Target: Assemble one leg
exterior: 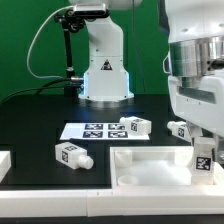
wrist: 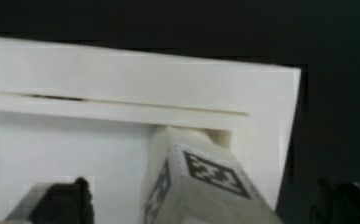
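One leg (exterior: 204, 156), a short white post with a marker tag, stands upright in the corner of the big white tray-like panel (exterior: 140, 160) nearest the exterior view's right. My gripper (exterior: 203, 148) is straight above and around it. In the wrist view the leg (wrist: 202, 172) rises between my two dark fingers (wrist: 63, 203), with a gap on each side, so the gripper (wrist: 207, 208) is open and not touching it. The panel's rim (wrist: 124, 95) shows behind the leg. Three more legs lie on the table: one (exterior: 70, 155) at the exterior view's left, and two (exterior: 135, 126) (exterior: 178, 129) behind the panel.
The marker board (exterior: 92, 130) lies flat behind the panel next to the two far legs. The robot's white base (exterior: 103, 75) stands at the back. Part of another white piece (exterior: 4, 165) shows at the exterior view's left edge.
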`<action>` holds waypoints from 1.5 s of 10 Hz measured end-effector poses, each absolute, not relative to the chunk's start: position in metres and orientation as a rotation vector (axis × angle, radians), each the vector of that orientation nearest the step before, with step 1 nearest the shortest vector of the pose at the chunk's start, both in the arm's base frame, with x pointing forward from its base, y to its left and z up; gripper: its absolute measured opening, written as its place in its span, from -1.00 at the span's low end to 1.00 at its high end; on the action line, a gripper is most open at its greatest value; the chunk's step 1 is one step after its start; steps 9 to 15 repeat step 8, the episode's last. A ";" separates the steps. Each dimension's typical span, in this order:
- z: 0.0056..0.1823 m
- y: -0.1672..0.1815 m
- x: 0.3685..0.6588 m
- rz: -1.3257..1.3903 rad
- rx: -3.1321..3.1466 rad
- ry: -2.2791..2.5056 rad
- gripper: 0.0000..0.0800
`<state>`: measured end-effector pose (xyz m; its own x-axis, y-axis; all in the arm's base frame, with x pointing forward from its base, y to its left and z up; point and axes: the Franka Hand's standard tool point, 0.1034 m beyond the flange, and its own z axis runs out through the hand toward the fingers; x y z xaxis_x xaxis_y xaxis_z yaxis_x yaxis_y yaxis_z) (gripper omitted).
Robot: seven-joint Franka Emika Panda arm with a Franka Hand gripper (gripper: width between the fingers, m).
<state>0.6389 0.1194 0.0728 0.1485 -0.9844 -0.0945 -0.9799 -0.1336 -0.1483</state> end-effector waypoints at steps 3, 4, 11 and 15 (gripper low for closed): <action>0.080 0.125 0.638 -0.057 -2.221 1.952 0.62; 0.106 0.126 0.646 -0.068 -2.214 1.915 0.62; 0.130 0.123 0.649 -0.068 -2.194 1.898 0.62; 0.130 0.123 0.649 -0.068 -2.194 1.898 0.62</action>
